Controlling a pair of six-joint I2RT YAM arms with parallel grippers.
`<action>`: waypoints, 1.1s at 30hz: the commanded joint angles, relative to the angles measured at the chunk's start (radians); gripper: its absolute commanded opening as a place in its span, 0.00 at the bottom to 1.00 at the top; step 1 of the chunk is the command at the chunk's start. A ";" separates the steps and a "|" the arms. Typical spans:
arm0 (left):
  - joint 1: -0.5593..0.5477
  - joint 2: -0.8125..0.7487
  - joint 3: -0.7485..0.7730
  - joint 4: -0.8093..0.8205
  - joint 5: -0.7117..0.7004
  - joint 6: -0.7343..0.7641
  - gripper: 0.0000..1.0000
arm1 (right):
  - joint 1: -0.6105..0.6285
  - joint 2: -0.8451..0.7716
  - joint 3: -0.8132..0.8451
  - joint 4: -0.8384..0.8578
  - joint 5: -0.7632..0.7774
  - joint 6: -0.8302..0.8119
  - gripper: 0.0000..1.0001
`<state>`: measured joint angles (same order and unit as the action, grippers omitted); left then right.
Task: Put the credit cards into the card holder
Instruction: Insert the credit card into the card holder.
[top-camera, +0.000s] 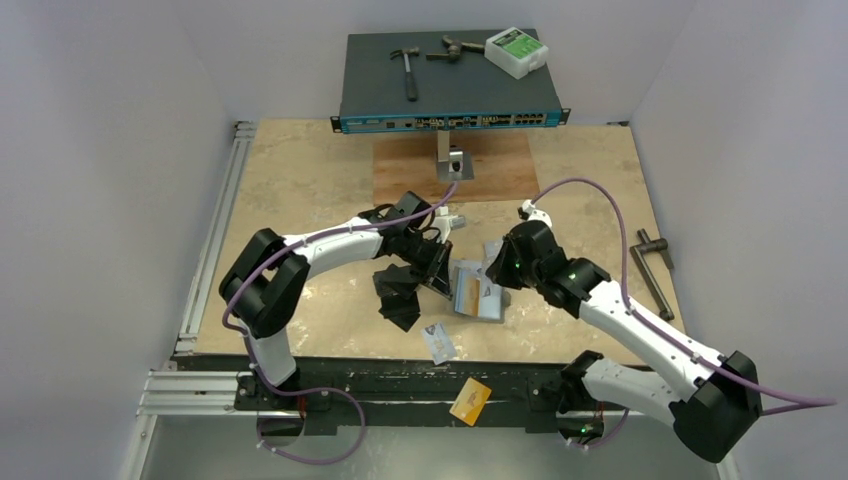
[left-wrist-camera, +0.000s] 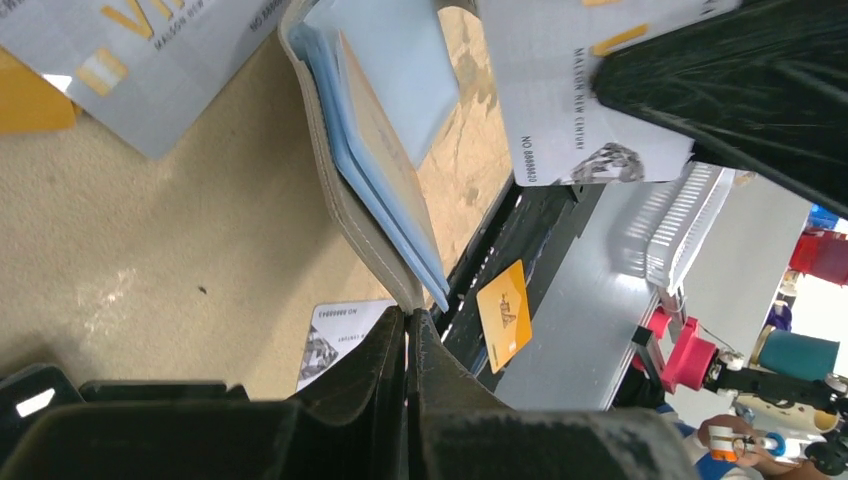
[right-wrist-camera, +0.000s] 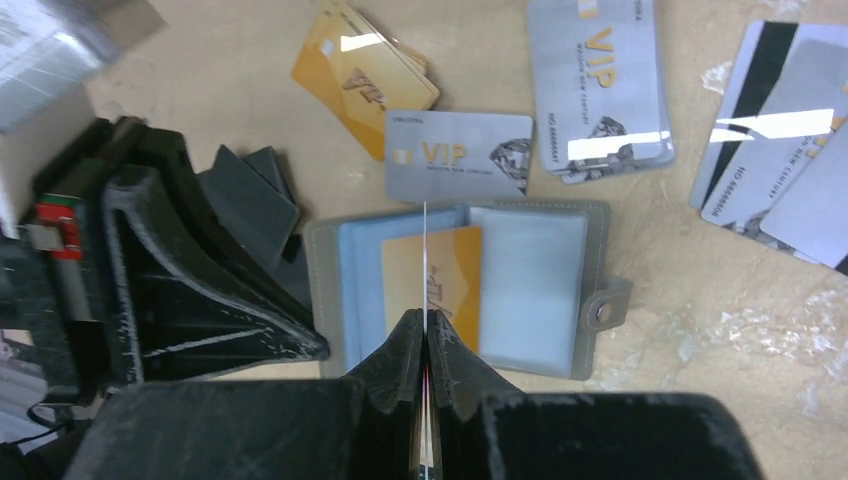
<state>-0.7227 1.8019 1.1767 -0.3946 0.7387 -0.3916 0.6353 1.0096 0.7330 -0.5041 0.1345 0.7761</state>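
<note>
card holder (right-wrist-camera: 606, 300): open, centre-front of bench (top-camera: 320, 170), orange card (right-wrist-camera: 455, 275) inside | left gripper (left-wrist-camera: 408, 318): pressed together on its cover edge | right gripper (right-wrist-camera: 425, 318): pinching silver card (left-wrist-camera: 570, 110) edge-on above the fold | risk: card misses pocket mouth, snags, drags holder from thin left pinch

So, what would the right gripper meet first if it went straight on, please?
Probably the open card holder, at its sleeved orange card; the thin card in the right gripper would touch first.
</note>
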 joint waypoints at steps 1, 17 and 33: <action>-0.004 -0.043 0.032 -0.076 -0.001 0.019 0.00 | 0.030 0.031 0.085 0.068 -0.006 -0.023 0.00; 0.019 -0.042 -0.022 -0.040 0.001 -0.085 0.00 | 0.278 0.204 0.192 0.090 0.262 0.079 0.00; 0.042 -0.031 -0.055 0.014 0.044 -0.147 0.00 | 0.380 0.261 0.150 0.081 0.426 0.188 0.00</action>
<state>-0.6907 1.7969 1.1301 -0.4221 0.7433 -0.5125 0.9955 1.2415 0.8749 -0.4271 0.4831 0.9272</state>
